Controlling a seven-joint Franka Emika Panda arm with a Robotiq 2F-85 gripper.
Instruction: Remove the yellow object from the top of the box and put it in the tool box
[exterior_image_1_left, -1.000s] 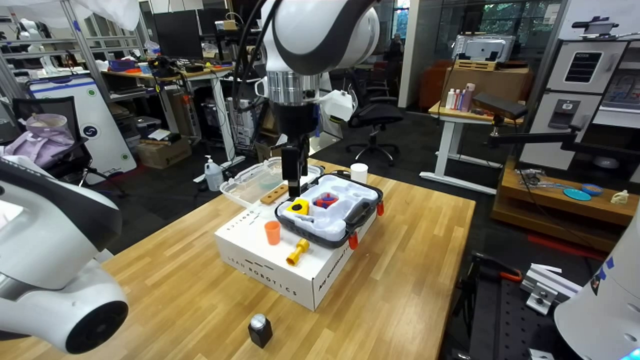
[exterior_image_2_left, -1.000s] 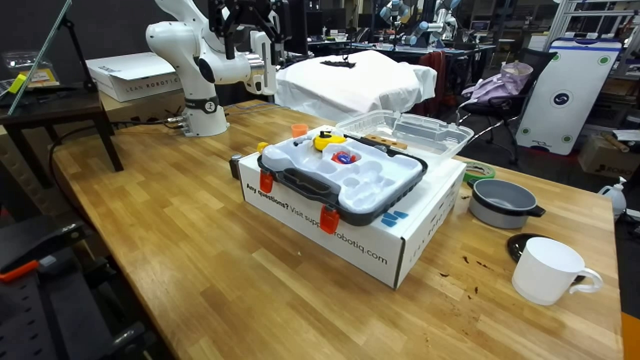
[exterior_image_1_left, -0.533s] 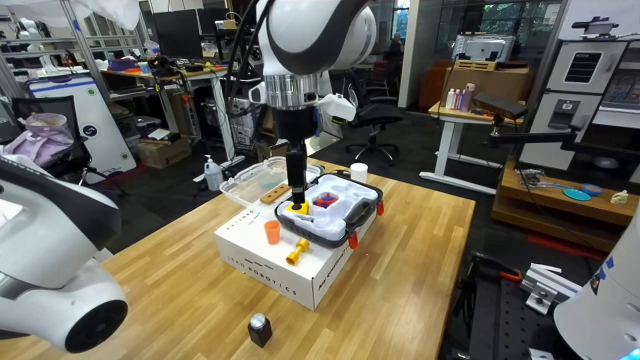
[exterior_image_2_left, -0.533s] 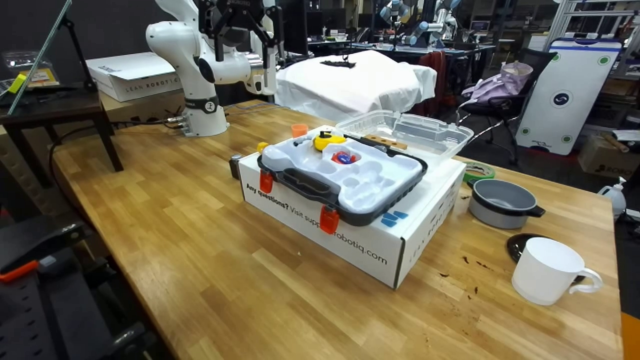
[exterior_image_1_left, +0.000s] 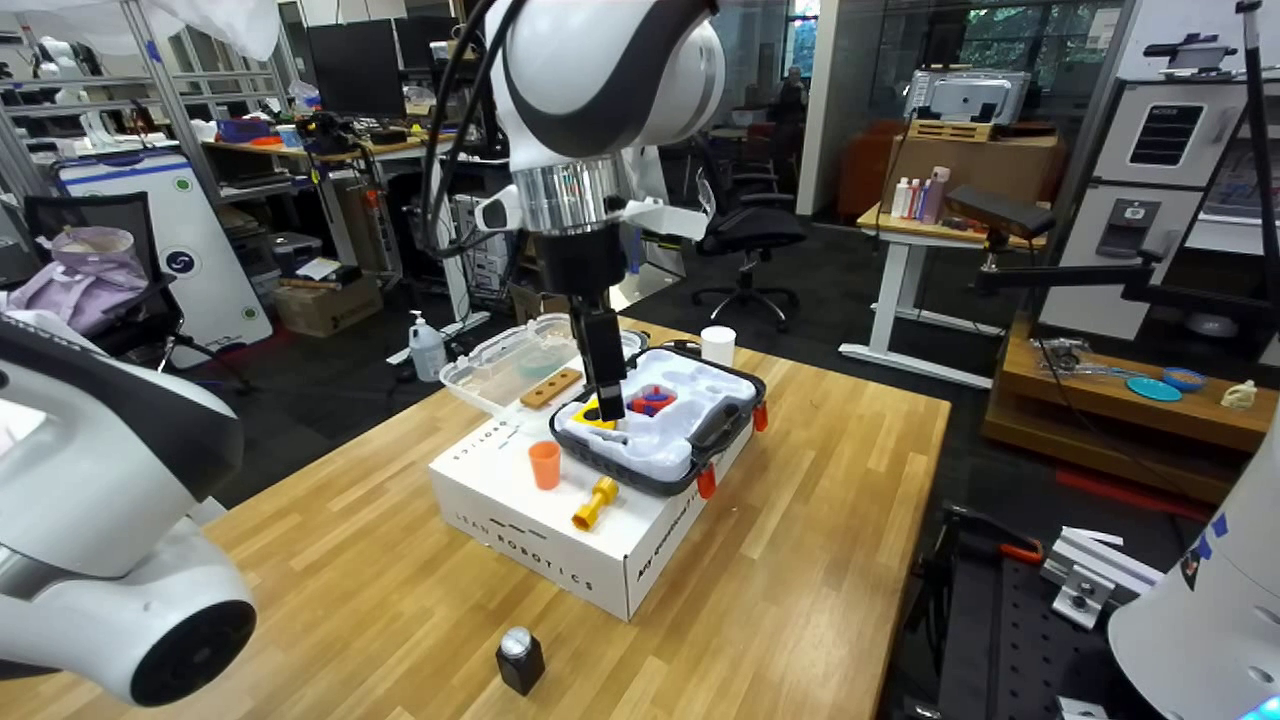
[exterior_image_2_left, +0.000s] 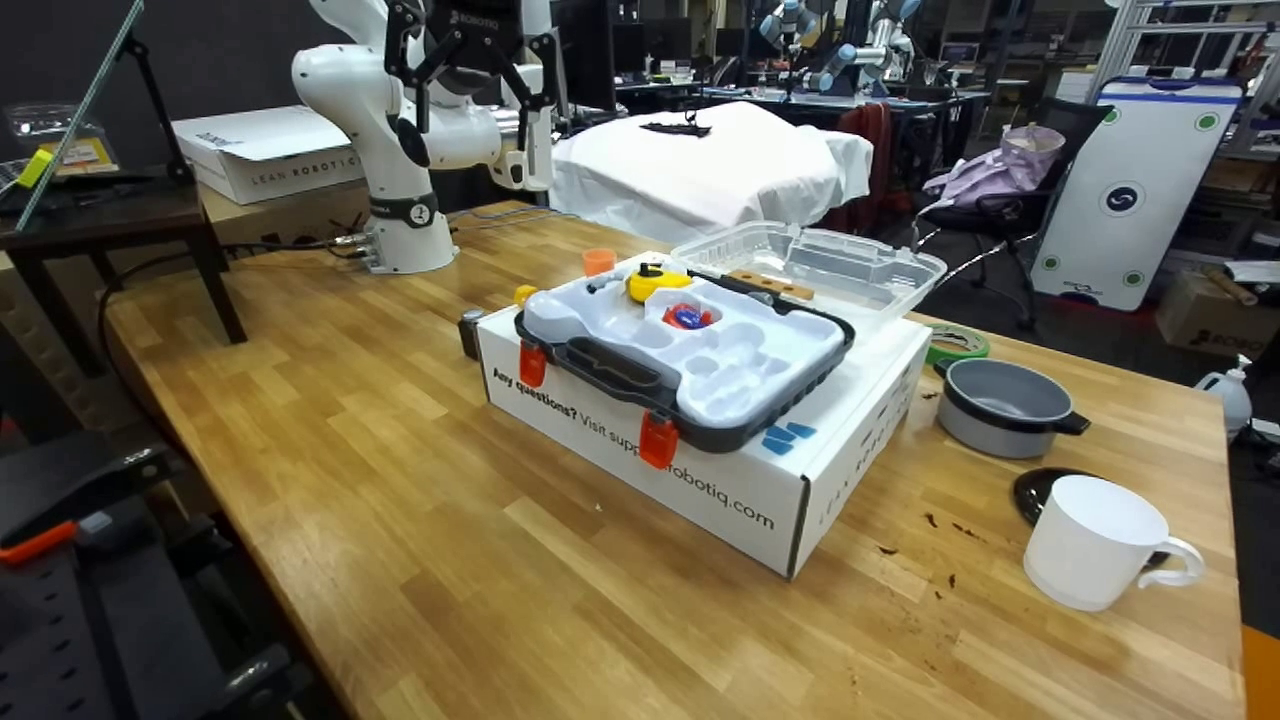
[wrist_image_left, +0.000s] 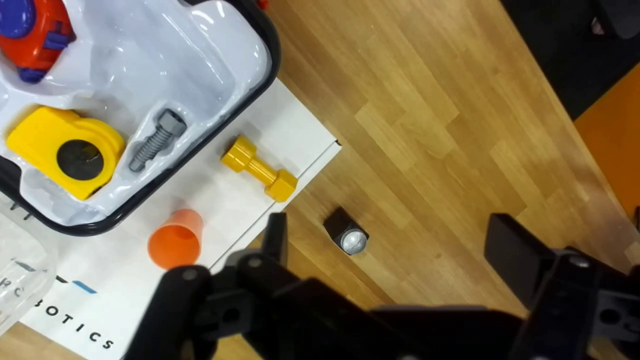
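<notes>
Honey-coloured wood makes up the table (exterior_image_1_left: 800, 520), with the robot's white arm (exterior_image_1_left: 610, 90) arching over it. On the table rests the box (exterior_image_1_left: 540, 548), a broad white carton with dark lettering. On top of that sits the tool box (exterior_image_2_left: 745, 385), dark-framed with orange latches (exterior_image_2_left: 658, 437), its clear lid (exterior_image_2_left: 830, 268) laid back. Above the table hangs the black gripper (wrist_image_left: 390, 240); the wrist view shows its fingers (wrist_image_left: 515, 255) spread wide apart. In an exterior view a grey pot (exterior_image_2_left: 1000, 430) stands on the table near the box, a white mug (exterior_image_2_left: 1090, 545) stands farther from it, and a roll of green tape (exterior_image_2_left: 962, 352) lies flat near the pot. Inside the tool box are a red and blue toy (wrist_image_left: 40, 40) and a yellow toy (wrist_image_left: 42, 140) with a round black face, each in a hollow. An orange cup (exterior_image_1_left: 545, 467) stands upright on the box, near the tool box's dark rim, and a black block (exterior_image_1_left: 520, 665) with a silvery top stands on the wood, well apart from the box. The yellow object (wrist_image_left: 259, 169) (dumbbell-shaped, with chunky ends) lies on the box's top, just beside the tool box, between the orange cup and a corner. Smallest is a grey bolt (wrist_image_left: 157, 141), set in a slot beside the yellow toy.
</notes>
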